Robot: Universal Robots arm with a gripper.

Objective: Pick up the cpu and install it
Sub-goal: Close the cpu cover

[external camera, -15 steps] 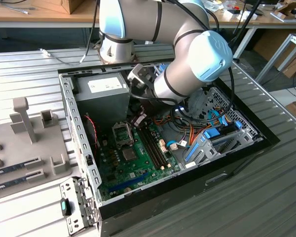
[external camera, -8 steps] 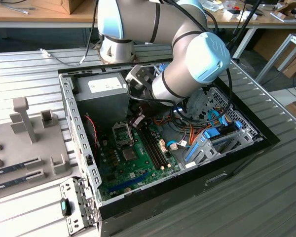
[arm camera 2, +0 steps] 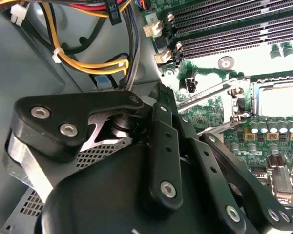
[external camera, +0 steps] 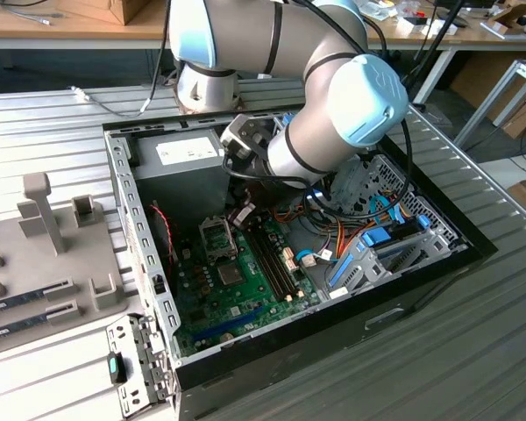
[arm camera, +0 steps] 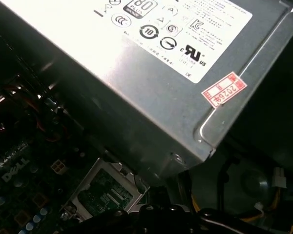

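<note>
Gripper (external camera: 243, 216) hangs low inside the open computer case (external camera: 403, 289), over the far part of the green motherboard (external camera: 219, 303). In the exterior view it sits just to the right of the square socket (external camera: 217, 235) and at the far end of the long memory slots (external camera: 276, 259). The grey power supply (external camera: 188, 151) lies just beyond it.

In the second wrist view the gripper's black linkage (arm camera 2: 185, 161) covers the near part of the picture. Past it are the socket (arm camera 2: 278, 100) with its metal frame, the memory slots (arm camera 2: 224, 19), and a bundle of yellow and black cables (arm camera 2: 88, 63).

The gripper stands shut. It cannot be told whether the cpu is held there. The socket's middle looks bright and bare in the second wrist view, though glare may be the cause.

The first wrist view has the power supply (arm camera: 136, 73) close overhead, the socket (arm camera: 105, 192) below it, and the gripper's dark edge (arm camera: 156, 219).

A grey tray (external camera: 35, 254) with memory sticks (external camera: 31, 298) rests outside the case, at the exterior view's left.
</note>
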